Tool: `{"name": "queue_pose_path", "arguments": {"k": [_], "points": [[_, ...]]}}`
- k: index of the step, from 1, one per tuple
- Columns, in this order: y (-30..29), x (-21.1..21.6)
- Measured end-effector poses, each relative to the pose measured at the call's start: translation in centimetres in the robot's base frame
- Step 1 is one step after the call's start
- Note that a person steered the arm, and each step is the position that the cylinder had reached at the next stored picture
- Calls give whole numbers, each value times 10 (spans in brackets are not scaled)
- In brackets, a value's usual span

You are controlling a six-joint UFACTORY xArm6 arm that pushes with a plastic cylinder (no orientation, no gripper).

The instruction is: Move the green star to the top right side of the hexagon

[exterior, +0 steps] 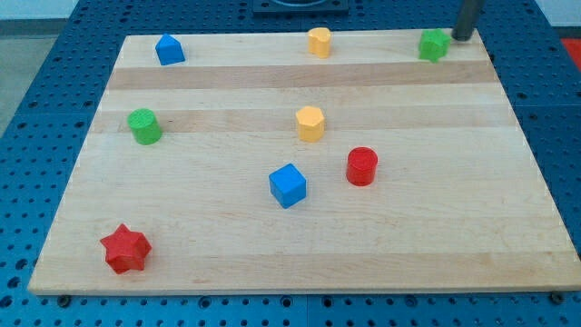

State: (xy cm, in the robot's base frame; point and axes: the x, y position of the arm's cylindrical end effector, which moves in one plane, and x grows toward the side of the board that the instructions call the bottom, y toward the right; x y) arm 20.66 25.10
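The green star [434,44] sits near the top right corner of the wooden board [454,209]. My tip [462,38] is just to the star's right, close to it or touching it; I cannot tell which. The yellow hexagon [310,123] lies near the board's middle, well down and to the left of the star. Only the lower part of the rod shows, at the view's top edge.
A second yellow block [319,42] sits at the top middle, its shape unclear. A blue block [169,49] is at the top left, a green cylinder [144,126] at the left, a blue cube [288,185] and a red cylinder [361,166] below the hexagon, and a red star [124,250] at the bottom left.
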Motion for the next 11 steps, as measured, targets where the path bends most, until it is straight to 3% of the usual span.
{"name": "queue_pose_path", "arguments": {"k": [5, 8, 11], "points": [[-9, 17], [-73, 25], [-84, 46]]}}
